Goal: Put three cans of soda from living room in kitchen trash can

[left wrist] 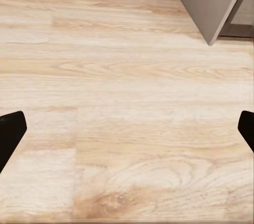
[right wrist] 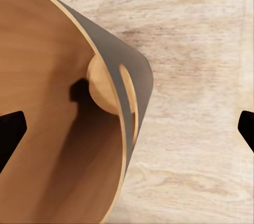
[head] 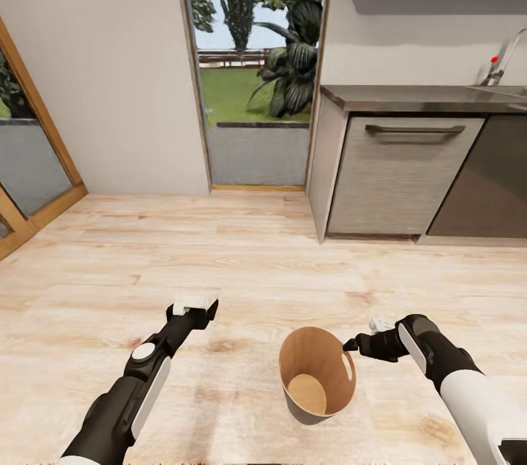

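The small round tapering bin with grey outer wall and brown wooden inside (head: 317, 377) stands on the pale plank kitchen floor (head: 256, 260), just beside the right gripper (head: 362, 343), whose fingers are spread wide and empty. The left gripper (head: 194, 307), farther from the bin, is likewise spread and empty. The bin's inside looks bare where it shows, so I judge the cans are yet to go in.

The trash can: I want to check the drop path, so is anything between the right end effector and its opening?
Nothing visible stands in the way. The right end effector hovers beside the rim of the trash can, which stands on the bare wooden floor, its mouth open and uncovered. No soda can is visible in the jaws.
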### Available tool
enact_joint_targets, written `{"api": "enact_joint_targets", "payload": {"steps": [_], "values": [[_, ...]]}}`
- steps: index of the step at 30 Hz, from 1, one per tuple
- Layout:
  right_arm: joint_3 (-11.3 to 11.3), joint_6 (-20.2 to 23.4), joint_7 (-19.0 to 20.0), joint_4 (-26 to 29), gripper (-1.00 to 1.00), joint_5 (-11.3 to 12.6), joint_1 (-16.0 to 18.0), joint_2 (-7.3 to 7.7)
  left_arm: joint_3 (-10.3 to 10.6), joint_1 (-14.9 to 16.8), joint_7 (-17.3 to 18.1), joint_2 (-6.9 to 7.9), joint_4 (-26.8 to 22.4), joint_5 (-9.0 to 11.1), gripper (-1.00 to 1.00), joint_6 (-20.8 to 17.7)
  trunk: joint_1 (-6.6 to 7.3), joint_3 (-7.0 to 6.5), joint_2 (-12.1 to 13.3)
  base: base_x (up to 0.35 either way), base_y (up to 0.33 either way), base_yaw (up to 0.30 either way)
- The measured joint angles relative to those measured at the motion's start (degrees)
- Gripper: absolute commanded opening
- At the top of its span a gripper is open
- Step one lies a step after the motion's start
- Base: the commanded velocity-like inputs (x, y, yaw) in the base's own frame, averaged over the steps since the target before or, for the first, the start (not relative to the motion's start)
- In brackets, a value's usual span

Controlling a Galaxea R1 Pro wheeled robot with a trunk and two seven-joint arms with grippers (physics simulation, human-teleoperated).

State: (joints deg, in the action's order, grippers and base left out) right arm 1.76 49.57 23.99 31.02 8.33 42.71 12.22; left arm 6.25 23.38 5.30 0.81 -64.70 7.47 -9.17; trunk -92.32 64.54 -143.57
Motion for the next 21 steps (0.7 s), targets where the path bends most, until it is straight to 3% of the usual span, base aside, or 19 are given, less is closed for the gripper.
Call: {"api": "enact_joint_targets", "payload": {"steps": [21], "values": [[0.08,0.0,0.0,0.0,1.0,0.0,0.0,-0.09,0.08,0.0,0.13,-0.02,0.09,0.0,1.0,-0.05,-0.54,4.65,-0.28,0.0,0.0,0.0]]}}
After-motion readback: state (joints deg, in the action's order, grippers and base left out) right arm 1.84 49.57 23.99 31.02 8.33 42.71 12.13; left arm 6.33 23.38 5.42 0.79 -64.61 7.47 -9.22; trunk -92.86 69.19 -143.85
